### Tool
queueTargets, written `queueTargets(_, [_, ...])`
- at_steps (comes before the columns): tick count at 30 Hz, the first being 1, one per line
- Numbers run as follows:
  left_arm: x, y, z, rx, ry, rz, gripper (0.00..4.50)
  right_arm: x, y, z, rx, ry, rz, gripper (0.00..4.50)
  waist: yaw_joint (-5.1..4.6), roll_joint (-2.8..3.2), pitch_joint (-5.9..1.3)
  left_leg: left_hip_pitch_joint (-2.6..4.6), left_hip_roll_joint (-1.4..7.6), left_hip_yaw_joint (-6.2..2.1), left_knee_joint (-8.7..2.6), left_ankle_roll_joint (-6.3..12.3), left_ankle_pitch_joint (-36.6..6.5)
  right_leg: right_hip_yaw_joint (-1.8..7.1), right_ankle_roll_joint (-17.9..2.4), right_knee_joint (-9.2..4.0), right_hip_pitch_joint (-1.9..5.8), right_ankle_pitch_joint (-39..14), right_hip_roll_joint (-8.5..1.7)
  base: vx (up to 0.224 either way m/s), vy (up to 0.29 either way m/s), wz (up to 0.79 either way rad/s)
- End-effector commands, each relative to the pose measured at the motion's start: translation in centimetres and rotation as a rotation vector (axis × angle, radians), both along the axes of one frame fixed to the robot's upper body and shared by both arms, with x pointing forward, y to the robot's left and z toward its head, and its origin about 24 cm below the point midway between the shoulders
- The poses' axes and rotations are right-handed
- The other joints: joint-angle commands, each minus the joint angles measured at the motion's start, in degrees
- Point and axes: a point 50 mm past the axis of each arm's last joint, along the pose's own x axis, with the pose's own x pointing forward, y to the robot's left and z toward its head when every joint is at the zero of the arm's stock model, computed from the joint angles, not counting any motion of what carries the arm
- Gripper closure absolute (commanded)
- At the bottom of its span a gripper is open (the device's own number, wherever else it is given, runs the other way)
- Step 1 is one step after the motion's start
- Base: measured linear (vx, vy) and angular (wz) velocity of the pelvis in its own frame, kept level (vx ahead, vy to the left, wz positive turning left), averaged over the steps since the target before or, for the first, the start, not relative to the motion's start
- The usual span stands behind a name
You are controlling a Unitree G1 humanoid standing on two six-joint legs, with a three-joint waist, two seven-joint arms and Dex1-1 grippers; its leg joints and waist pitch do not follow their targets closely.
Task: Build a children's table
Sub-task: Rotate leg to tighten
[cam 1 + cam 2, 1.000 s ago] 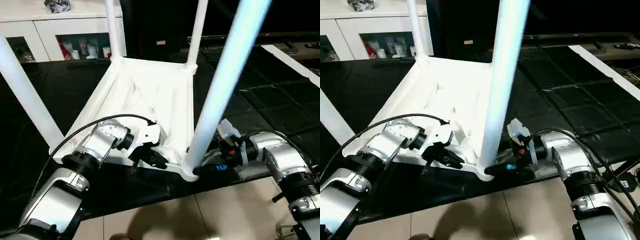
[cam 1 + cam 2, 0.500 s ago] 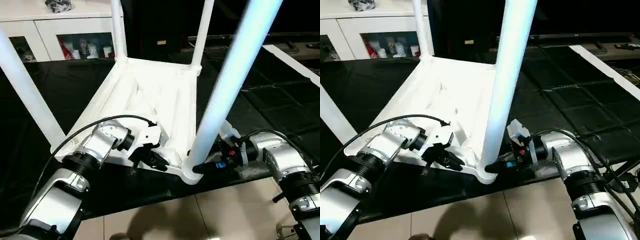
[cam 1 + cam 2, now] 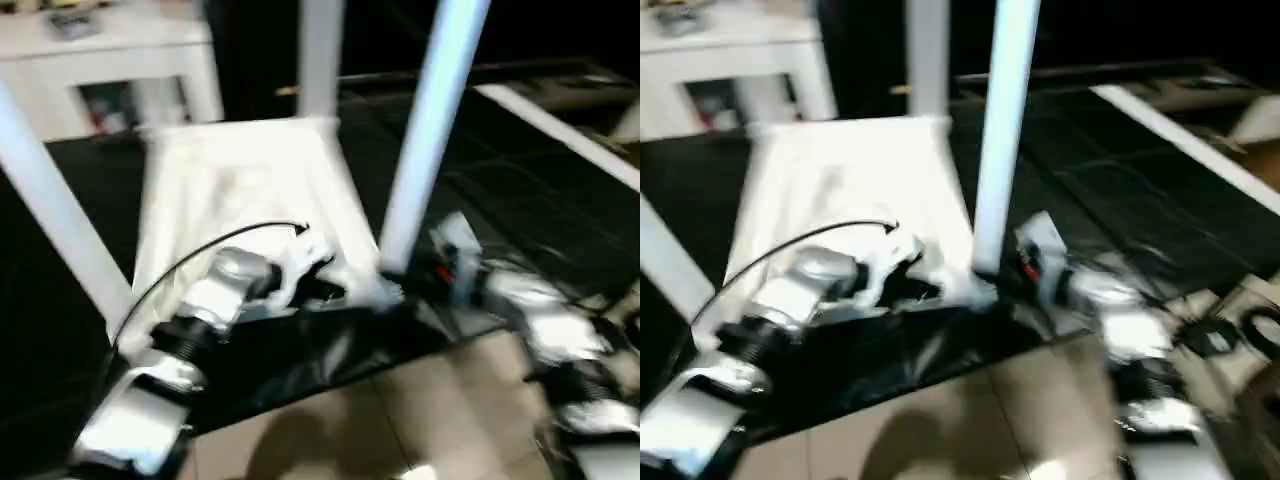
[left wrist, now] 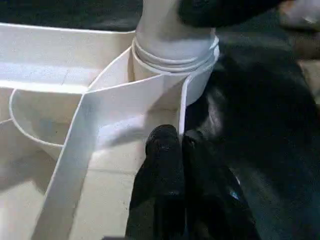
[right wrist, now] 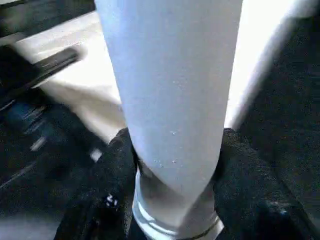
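The children's table lies upside down on the black cover, its white tabletop [image 3: 230, 190] showing the ribbed underside. Legs stand up from the corner sockets: one at the near right [image 3: 425, 140], one at the back [image 3: 320, 60], one at the left [image 3: 55, 220]. My right gripper [image 5: 175, 155] has its black fingers [image 5: 112, 170] pressed on both sides of the near right leg [image 5: 170, 90], just above its socket. My left gripper [image 4: 175, 142] is shut on the thin rim wall [image 4: 181, 110] of the tabletop next to that same socket [image 4: 172, 55].
A white cabinet [image 3: 110, 60] with glass doors stands behind the table at the left. The black cover [image 3: 520, 190] ends near me, with tiled floor [image 3: 400, 420] below. A white strip [image 3: 560, 130] crosses the cover at the right.
The right gripper's fingers have drawn in onto the leg's base. The whole head picture has swung and blurred, so the camera moved. The left gripper stays shut at the rim.
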Motion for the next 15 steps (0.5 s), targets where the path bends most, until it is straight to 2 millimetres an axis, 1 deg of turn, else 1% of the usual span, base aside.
queueTargets(1, [0.2,-3.6,1.2,-0.091,-0.033,0.013,4.50,-0.1,4.5,-1.4,0.005,0.082,0.017,2.56,0.31,-0.48,-3.55,-0.66,-1.91,0.63,-3.68,0.77,-16.9,0.74,-6.1,-6.21,2.97,-29.3,-1.52,0.000,0.000,0.00])
queueTargets(2, [0.4,-4.2,1.5,-0.110,-0.044,0.046,4.50,0.4,5.2,-1.3,0.004,0.087,-0.048,2.56,0.00,-0.39,-3.50,-0.82,-1.92,0.69,-3.74,0.95,-16.5,0.88,-6.6,-6.00,2.83,-27.9,-1.40,0.000,0.000,0.00])
queueTargets(3, [0.5,-4.5,1.8,-0.128,-0.049,0.066,4.50,0.7,5.6,-1.3,0.002,0.095,-0.081,2.56,-0.19,-0.25,-3.52,-0.73,-1.94,0.63,-3.76,0.77,-16.8,0.82,-6.9,-5.99,2.76,-27.8,-1.37,0.000,0.000,0.00])
queueTargets(4, [0.7,-4.9,2.0,-0.135,-0.052,0.080,4.50,0.8,6.2,-1.3,-0.009,0.106,-0.109,2.56,-0.45,-0.40,-3.75,-0.82,-1.97,0.60,-3.71,0.75,-16.8,0.83,-7.0,-5.82,2.95,-26.6,-1.30,0.000,0.000,0.00])
queueTargets(5, [0.7,-4.9,2.0,-0.135,-0.052,0.081,4.50,0.9,6.3,-1.3,-0.011,0.107,-0.112,2.56,-0.38,-0.30,-3.76,-0.67,-1.88,0.71,-3.74,1.23,-16.4,0.98,-7.6,-5.81,2.78,-24.6,-1.26,0.000,0.000,0.00])
queueTargets(6, [0.7,-4.9,2.1,-0.133,-0.052,0.083,4.50,0.9,6.5,-1.3,-0.016,0.109,-0.118,2.56,-0.43,-0.30,-3.72,-0.59,-1.84,0.75,-3.72,1.50,-16.6,1.05,-8.0,-5.78,2.70,-23.9,-1.25,0.000,0.000,0.00])
queueTargets(7, [0.8,-4.9,2.1,-0.120,-0.060,0.093,4.50,0.8,7.0,-1.2,-0.011,0.094,-0.113,2.56,-0.37,-0.45,-3.74,-0.56,-1.79,0.84,-3.70,1.95,-16.7,1.12,-8.7,-5.68,2.74,-22.7,-1.26,0.000,0.000,0.00])
queueTargets(8, [0.9,-4.8,2.2,-0.112,-0.066,0.098,4.50,0.8,7.1,-1.2,0.001,0.090,-0.115,2.21,-0.31,-0.36,-3.82,-0.65,-1.71,0.86,-3.73,2.17,-16.0,1.22,-9.3,-5.45,2.89,-20.8,-1.31,0.000,0.000,0.00])
queueTargets(9, [1.0,-4.6,2.2,-0.101,-0.073,0.102,4.50,0.8,7.1,-1.1,0.010,0.085,-0.112,2.21,-0.27,-0.27,-3.82,-0.64,-1.71,0.90,-3.72,2.29,-15.8,1.27,-9.6,-5.42,2.90,-19.9,-1.33,0.000,0.000,0.00])
queueTargets(11, [1.0,-4.3,2.1,-0.083,-0.085,0.098,4.50,0.8,6.9,-1.1,0.011,0.073,-0.113,1.82,-0.20,-0.35,-3.86,-0.71,-1.71,1.04,-3.69,2.64,-14.7,1.37,-10.6,-5.16,3.08,-17.3,-1.30,0.000,0.000,0.00])
queueTargets(12, [1.0,-4.3,2.1,-0.083,-0.085,0.098,4.50,0.8,6.9,-1.1,0.011,0.073,-0.113,1.82,-0.18,-0.30,-3.79,-0.67,-1.69,1.05,-3.71,2.67,-14.8,1.37,-10.8,-5.18,3.06,-17.5,-1.35,0.000,0.000,0.00])
queueTargets(13, [1.0,-4.0,2.0,-0.065,-0.100,0.082,4.50,0.8,6.6,-1.2,0.000,0.053,-0.115,1.75,-0.14,-0.06,-3.71,-0.63,-1.72,1.04,-3.76,2.66,-15.4,1.36,-10.8,-5.31,3.05,-18.4,-1.41,0.000,0.000,0.00])
queueTargets(14, [1.0,-3.7,1.9,-0.045,-0.119,0.051,4.50,0.7,6.2,-1.1,0.012,0.038,-0.103,1.66,-0.14,-0.17,-3.66,-0.59,-1.68,1.03,-3.84,2.53,-16.0,1.32,-10.3,-5.50,3.01,-19.7,-1.42,0.000,0.000,0.00])
queueTargets(15, [0.9,-3.5,1.9,-0.034,-0.129,0.026,4.50,0.6,5.9,-1.0,0.019,0.033,-0.093,1.66,-0.09,-0.38,-3.69,-0.56,-1.69,1.02,-3.85,2.62,-16.3,1.31,-10.0,-5.61,3.02,-20.3,-1.43,0.000,0.000,0.00])
